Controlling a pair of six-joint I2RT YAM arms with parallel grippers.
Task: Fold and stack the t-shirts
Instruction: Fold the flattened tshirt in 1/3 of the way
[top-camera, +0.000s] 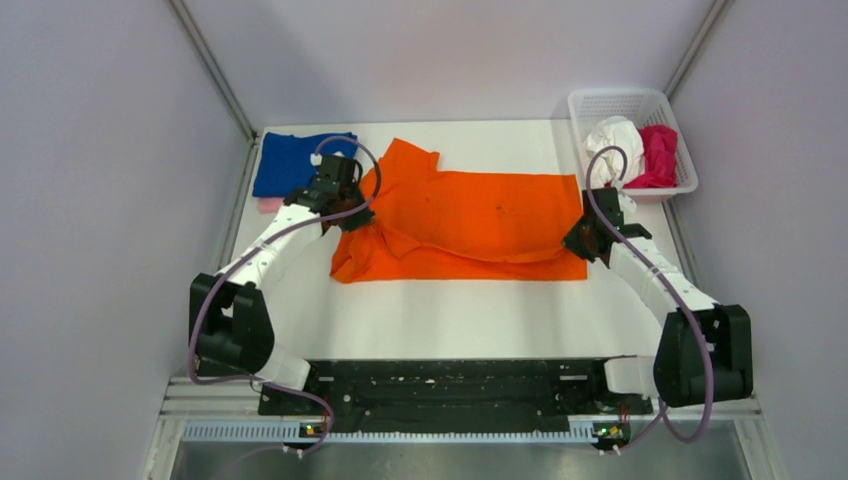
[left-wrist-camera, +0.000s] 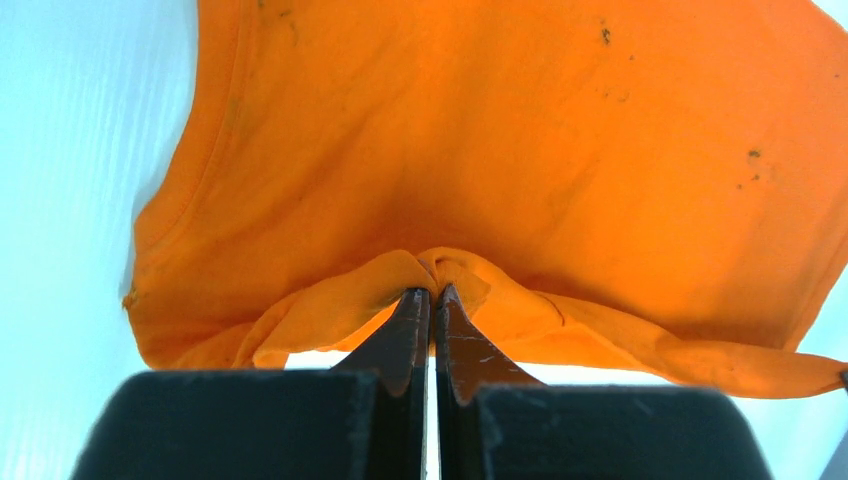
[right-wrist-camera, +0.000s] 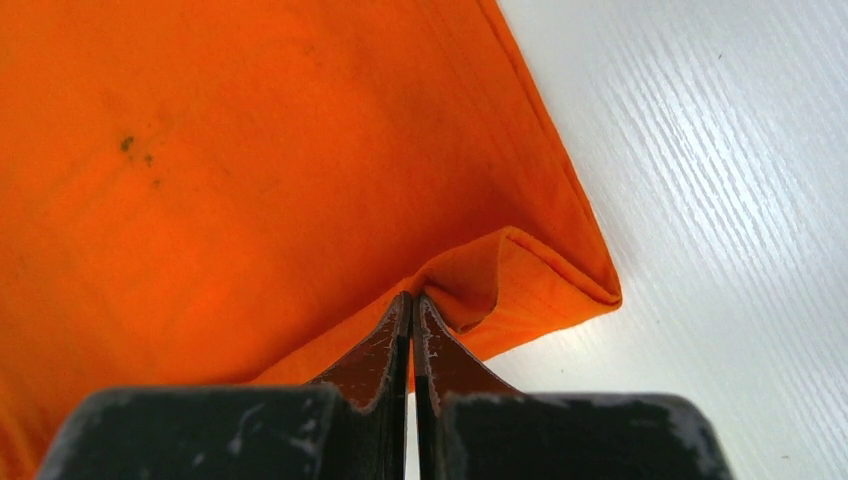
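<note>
Left wrist: left tool (left-wrist-camera: 433, 292) pinches puckered, perhaps stained t-shirt (left-wrist-camera: 500, 130).

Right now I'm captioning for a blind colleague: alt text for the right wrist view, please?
The right gripper, jaws closed, pinches a hemmed corner of the orange t-shirt, which bunches into a small fold there. The white table shows to the right.

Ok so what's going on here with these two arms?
Two robot arms are working on the orange shirt, spread on the table. The left tool is shut on a bunched fold at its left end, the right tool on its near right corner. A blue shirt lies folded at the far left, some pink cloth peeking out beside it. A white shirt and a magenta shirt sit in the basket.
</note>
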